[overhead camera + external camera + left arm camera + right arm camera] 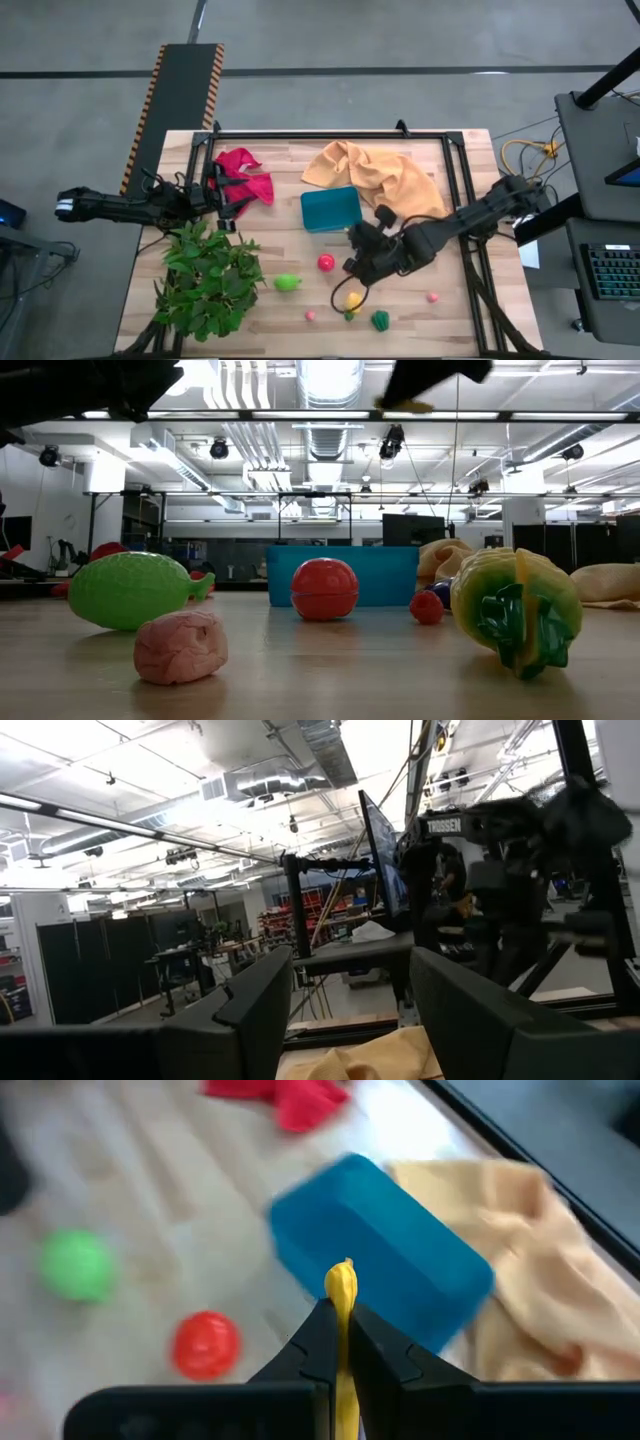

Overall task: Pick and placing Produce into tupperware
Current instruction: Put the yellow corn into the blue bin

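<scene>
Above the tabletop (450,310), just right of the teal tupperware (331,210), the right gripper (340,1342) was clamped on a thin yellow produce piece (343,1295). White lettering on the far arm (520,825) read "TROSSEN". At the left edge, the left gripper (345,1005) waited with fingers apart.

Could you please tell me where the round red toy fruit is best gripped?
Grip the round red toy fruit across its widest middle from straight above: it sits free on the wood, nothing touching. The right gripper is shut on a thin yellow toy piece. The left gripper waits.
</scene>
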